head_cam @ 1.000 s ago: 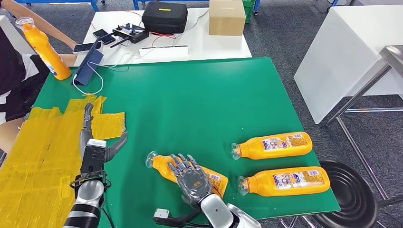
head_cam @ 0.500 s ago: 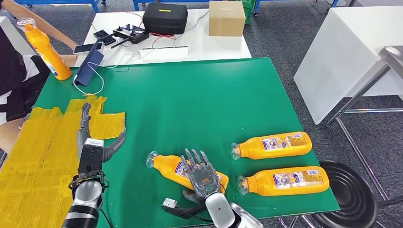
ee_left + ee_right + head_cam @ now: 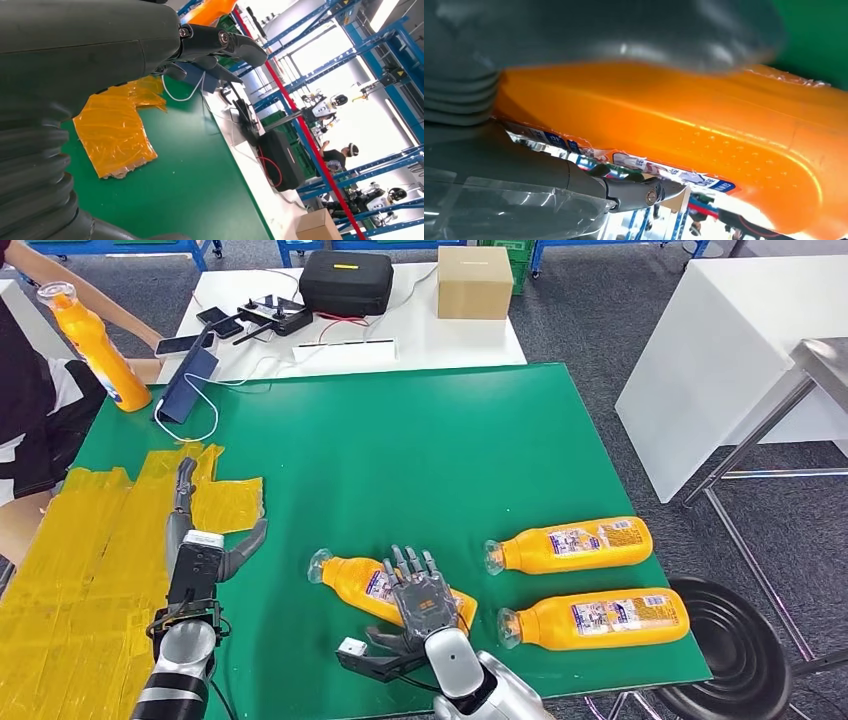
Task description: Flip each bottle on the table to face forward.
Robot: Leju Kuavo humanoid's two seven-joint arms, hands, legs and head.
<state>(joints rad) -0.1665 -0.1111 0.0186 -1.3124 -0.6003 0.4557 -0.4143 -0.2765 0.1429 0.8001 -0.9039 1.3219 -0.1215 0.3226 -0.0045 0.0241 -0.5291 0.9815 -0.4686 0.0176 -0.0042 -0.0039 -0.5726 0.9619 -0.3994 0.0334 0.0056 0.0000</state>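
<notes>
My right hand [image 3: 420, 605] fingers lie spread over one bottle [image 3: 375, 587], maybe gripping, I can't tell; two bottles [image 3: 570, 545] beside wait.

Four orange bottles [image 3: 578, 545]: three lying on the table, one upright.

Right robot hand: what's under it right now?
An orange bottle lies on the green table beneath the right robot hand. The hand covers the bottle's lower body, so the grip itself is hidden.
</notes>
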